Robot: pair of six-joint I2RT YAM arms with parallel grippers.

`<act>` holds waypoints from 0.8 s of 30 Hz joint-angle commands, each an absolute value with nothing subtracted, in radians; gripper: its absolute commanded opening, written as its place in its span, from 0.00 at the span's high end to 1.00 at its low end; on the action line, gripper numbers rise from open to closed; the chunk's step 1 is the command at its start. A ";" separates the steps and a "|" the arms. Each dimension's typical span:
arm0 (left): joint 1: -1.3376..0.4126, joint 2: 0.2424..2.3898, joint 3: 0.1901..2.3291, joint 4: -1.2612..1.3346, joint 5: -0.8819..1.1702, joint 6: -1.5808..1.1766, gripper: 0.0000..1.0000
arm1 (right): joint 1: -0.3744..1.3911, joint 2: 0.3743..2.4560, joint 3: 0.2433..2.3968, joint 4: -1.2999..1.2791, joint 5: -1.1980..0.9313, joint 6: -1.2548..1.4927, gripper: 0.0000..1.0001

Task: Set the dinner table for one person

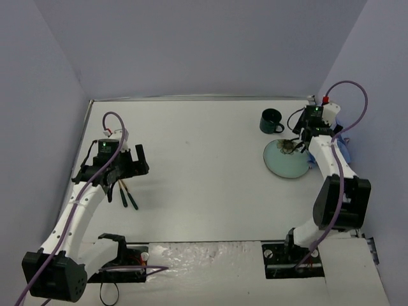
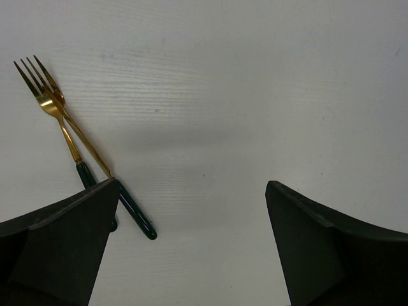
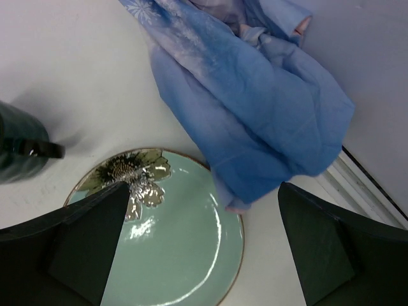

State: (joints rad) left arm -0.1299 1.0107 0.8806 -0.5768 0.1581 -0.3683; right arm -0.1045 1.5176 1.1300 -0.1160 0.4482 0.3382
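The dinner table (image 1: 204, 172) is a flat white top. Two gold forks with dark green handles (image 2: 70, 137) lie crossed on it at the left (image 1: 125, 194). My left gripper (image 2: 192, 186) hangs open over bare table just right of the forks, holding nothing (image 1: 131, 167). At the far right, a pale green plate with a flower print (image 3: 185, 255) lies flat (image 1: 287, 162), with a dark green mug (image 1: 271, 121) behind it. A blue snowflake cloth (image 3: 255, 108) overlaps the plate's rim. My right gripper (image 3: 204, 186) is open above the plate's edge and the cloth (image 1: 299, 141).
Purple walls close in the table at the back and on both sides. The blue cloth (image 1: 342, 143) lies bunched against the right wall. The mug (image 3: 19, 150) stands close to the plate's far-left rim. Both arm bases sit at the near edge.
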 commanded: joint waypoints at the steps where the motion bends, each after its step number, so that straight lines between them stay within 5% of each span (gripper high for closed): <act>1: -0.130 0.994 0.904 -0.500 0.170 -0.364 0.03 | -0.151 1.687 1.312 -0.066 0.409 0.269 0.00; 12: -0.129 1.018 0.904 -0.505 0.172 -0.365 0.03 | -0.213 1.982 1.494 -0.030 0.337 0.149 0.01; 24: -0.129 1.047 0.902 -0.503 0.183 -0.370 0.03 | -0.265 2.038 1.414 0.056 0.312 0.129 0.39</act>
State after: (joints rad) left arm -0.1299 1.0477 0.8806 -0.5617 0.1685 -0.3693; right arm -0.2471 2.0596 1.4277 -0.0139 0.3175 0.1441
